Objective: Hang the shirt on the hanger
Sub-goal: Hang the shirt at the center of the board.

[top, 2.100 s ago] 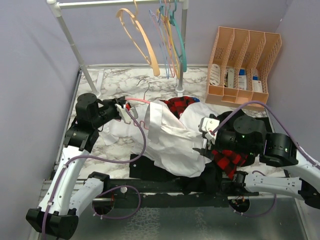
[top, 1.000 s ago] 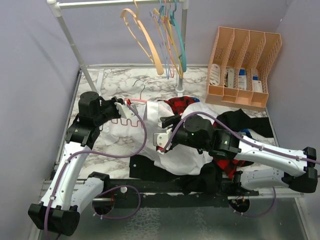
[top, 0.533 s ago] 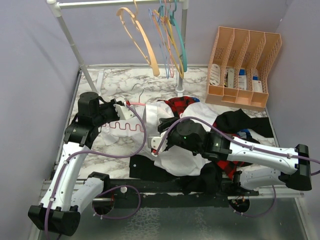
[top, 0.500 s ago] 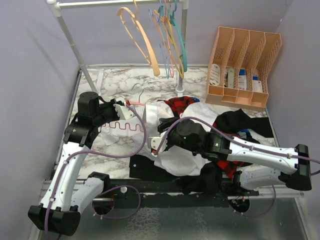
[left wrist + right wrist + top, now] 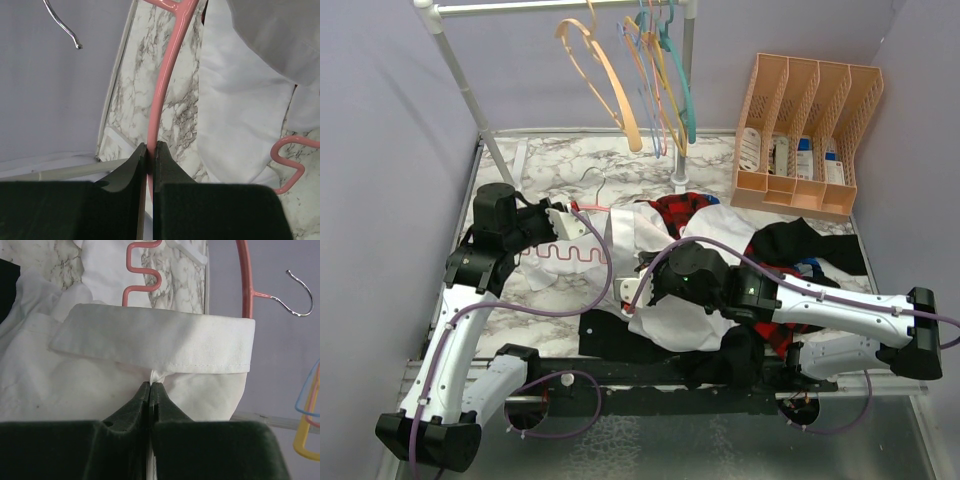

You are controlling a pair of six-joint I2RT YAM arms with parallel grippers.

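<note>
Left gripper (image 5: 150, 150) is pressed tight onto the smooth bar of the pink hanger (image 5: 165, 75), which is kept at the left side of the marble table (image 5: 560, 160) with its metal hook (image 5: 62, 27) turned toward the back wall. Right gripper (image 5: 150, 387) is closed to a pinch on a fold of the white shirt (image 5: 60, 385) just under the collar (image 5: 150, 345), and that collar is laid across the hanger, so only the wavy arm and the hooked end are seen beyond it. The shirt's body is spread mid-table, partly over a red-and-black plaid shirt (image 5: 675, 208) and beside a black garment (image 5: 800, 245).
</note>
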